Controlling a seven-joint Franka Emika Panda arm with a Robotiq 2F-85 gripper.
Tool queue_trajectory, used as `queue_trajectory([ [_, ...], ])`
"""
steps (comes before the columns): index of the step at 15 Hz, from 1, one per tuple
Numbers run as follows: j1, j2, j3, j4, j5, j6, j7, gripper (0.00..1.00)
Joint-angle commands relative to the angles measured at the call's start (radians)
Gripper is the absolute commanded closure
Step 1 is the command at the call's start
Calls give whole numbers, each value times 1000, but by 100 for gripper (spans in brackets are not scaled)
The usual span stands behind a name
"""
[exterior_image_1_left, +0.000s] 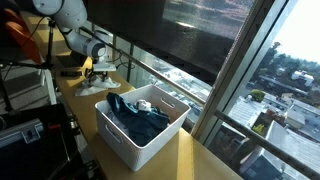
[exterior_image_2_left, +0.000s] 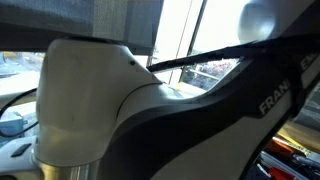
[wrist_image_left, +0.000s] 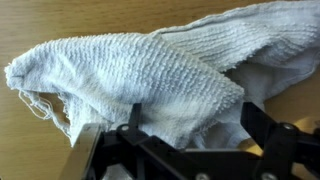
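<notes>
Where the wrist view looks down, a pale terry towel (wrist_image_left: 130, 75) lies crumpled on the wooden table (wrist_image_left: 60, 20), one broad fold running across the middle and a frayed corner out to one side. Gripper (wrist_image_left: 190, 135) sits low over it at the bottom edge of the frame; dark fingers (wrist_image_left: 132, 122) stand wide apart, one to each side of the fold, jaws released and pinching nothing. Cloth bunches up between and below them; actual contact with the pads cannot be told. In an exterior view the arm (exterior_image_1_left: 60, 20) reaches down from the upper corner, with the gripper (exterior_image_1_left: 100, 68) low at the table top (exterior_image_1_left: 190, 150). The towel beneath it shows there as a crumpled white cloth. Near it, further along the same table, stands a white bin (exterior_image_1_left: 150, 145), apart from the gripper, holding a heap of dark cloth (exterior_image_1_left: 135, 118). A window (exterior_image_1_left: 200, 40) runs along the far edge of the table, rooftops beyond. In an exterior view the arm (exterior_image_2_left: 130, 110) fills nearly the whole frame at close range, white shell with a dark band; gripper, towel and bin all hidden behind it.
</notes>
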Motion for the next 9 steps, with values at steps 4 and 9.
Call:
queue_trajectory([
  [4,-1,138,7,144,-16,-59,-15,42],
  [9,-34,103,-6,120,-15,-71,-8,79],
])
